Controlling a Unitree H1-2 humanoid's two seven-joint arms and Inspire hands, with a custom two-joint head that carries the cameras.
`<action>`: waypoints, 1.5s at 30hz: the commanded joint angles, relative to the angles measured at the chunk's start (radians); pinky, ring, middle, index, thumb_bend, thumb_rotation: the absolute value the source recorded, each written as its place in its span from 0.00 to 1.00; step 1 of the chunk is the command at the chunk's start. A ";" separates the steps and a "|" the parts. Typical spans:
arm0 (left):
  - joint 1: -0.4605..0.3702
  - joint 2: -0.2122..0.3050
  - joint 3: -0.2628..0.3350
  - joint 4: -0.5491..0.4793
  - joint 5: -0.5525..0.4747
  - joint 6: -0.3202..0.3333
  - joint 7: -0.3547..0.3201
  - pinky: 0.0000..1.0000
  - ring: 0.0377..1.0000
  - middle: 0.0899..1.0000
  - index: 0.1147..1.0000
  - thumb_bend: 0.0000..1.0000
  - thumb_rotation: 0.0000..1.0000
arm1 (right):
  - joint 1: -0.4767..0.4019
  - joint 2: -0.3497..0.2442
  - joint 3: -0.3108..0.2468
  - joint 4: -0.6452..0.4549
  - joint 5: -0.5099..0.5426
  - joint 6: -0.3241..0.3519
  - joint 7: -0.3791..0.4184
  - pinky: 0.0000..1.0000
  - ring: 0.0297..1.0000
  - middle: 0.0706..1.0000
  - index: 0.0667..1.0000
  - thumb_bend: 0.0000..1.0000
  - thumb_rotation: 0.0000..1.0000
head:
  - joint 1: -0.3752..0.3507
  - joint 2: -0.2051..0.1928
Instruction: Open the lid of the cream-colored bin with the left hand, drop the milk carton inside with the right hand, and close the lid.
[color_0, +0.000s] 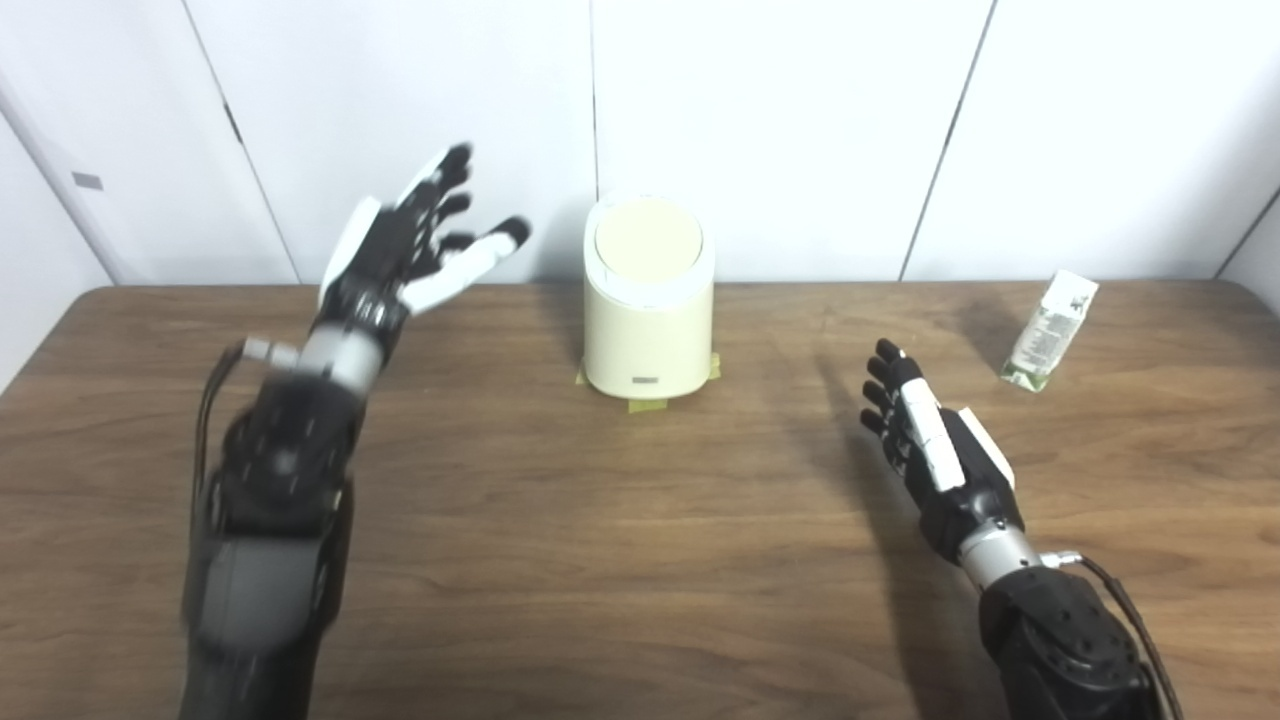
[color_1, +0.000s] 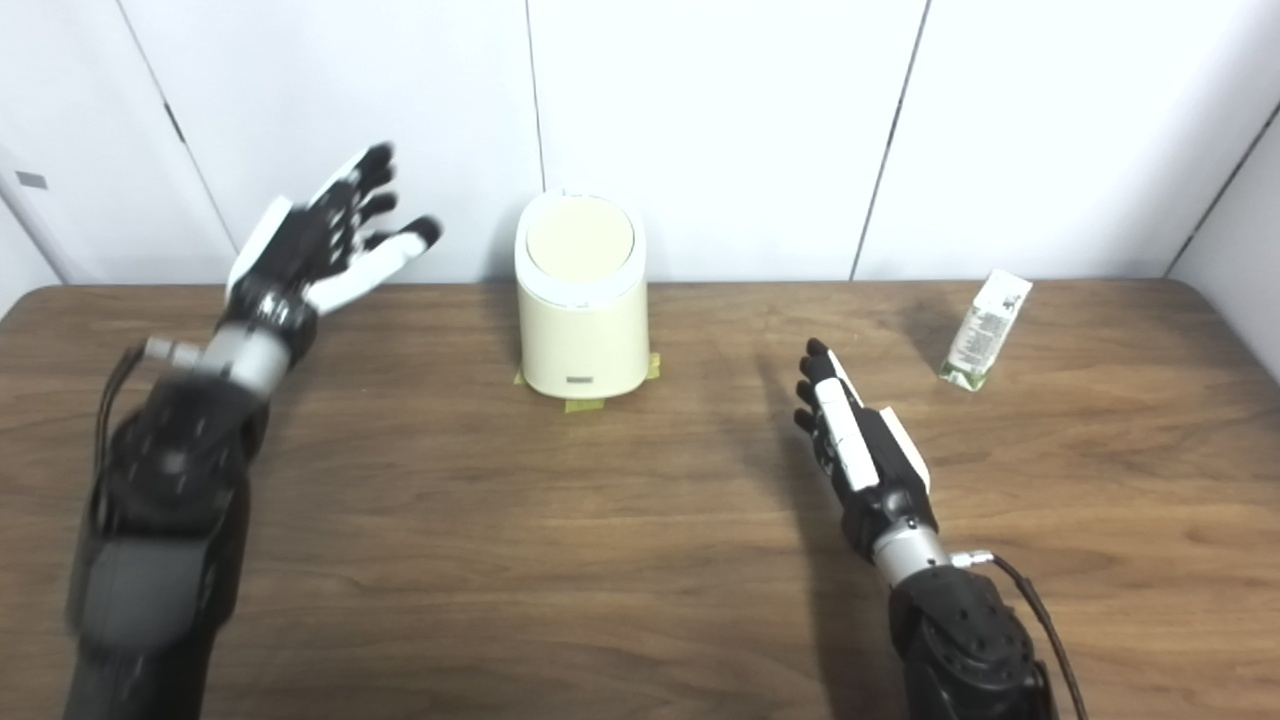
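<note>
A cream-colored round bin stands at the back middle of the wooden table, its flat lid down. A white and green milk carton stands tilted at the back right. My left hand is raised above the table to the left of the bin, open with fingers spread, holding nothing and slightly blurred. My right hand hovers low over the table between the bin and the carton, open, fingers straight and pointing away from me, apart from both.
The wooden table ends at a white panelled wall right behind the bin. Small pieces of yellow-green tape mark the bin's base. The table's left and right back corners are rounded.
</note>
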 joint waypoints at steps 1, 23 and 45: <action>-0.122 -0.006 0.020 0.036 0.101 -0.005 -0.062 0.85 0.90 0.91 0.93 0.83 0.38 | -0.025 -0.010 0.001 -0.023 0.004 -0.050 0.011 0.96 0.98 0.99 0.99 0.66 0.94 | -0.001 0.001; -0.505 -0.010 -0.309 0.548 0.413 -0.081 -0.070 0.77 0.87 0.89 0.89 0.94 0.08 | -0.019 -0.007 0.012 -0.032 0.003 -0.033 0.019 0.92 0.97 0.98 0.99 0.67 0.95 | 0.005 0.004; -0.510 0.015 -0.476 0.639 0.415 -0.272 0.044 0.78 0.88 0.90 0.86 0.96 0.11 | -0.041 0.032 0.028 -0.045 -0.022 -0.028 -0.012 0.88 0.94 0.97 0.98 0.68 0.94 | -0.006 0.003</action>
